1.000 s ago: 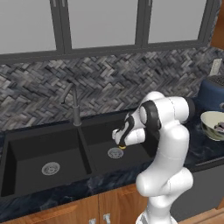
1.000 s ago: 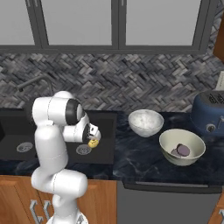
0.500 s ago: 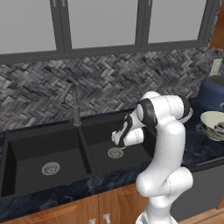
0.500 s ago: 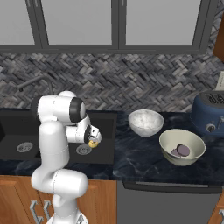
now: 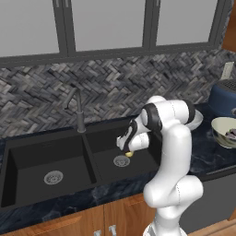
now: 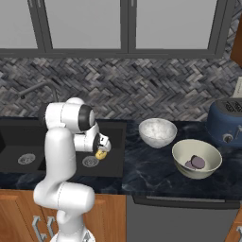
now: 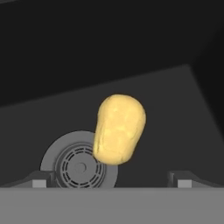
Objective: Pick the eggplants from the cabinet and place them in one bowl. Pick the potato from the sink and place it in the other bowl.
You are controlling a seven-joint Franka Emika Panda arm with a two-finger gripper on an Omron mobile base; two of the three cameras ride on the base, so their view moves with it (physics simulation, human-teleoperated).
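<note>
The yellow-tan potato (image 7: 119,129) lies on the floor of the black sink's (image 5: 27,161) right basin, resting against the steel drain (image 7: 78,166). My gripper (image 7: 111,181) hangs just above it, open, with the potato (image 5: 129,154) between the spread fingertips and clear of both. From the right I see the hand (image 6: 101,145) over the potato (image 6: 100,154). The cream bowl (image 6: 212,160) on the counter holds dark purple eggplants (image 6: 196,163). A white marbled bowl (image 6: 157,132) stands empty beside it. A strip of the brown cabinet (image 6: 236,28) shows at the top right edge.
The curved grey tap (image 5: 77,108) rises behind the divider between the two basins. A dark blue toaster-like appliance (image 6: 227,124) sits at the far right of the dark counter (image 6: 142,175). Grey-framed glass wall doors (image 6: 85,23) hang above the herringbone backsplash.
The hand has shifted a little over the right basin, no closer to the potato. The jaws have stayed open and the potato has not moved.
</note>
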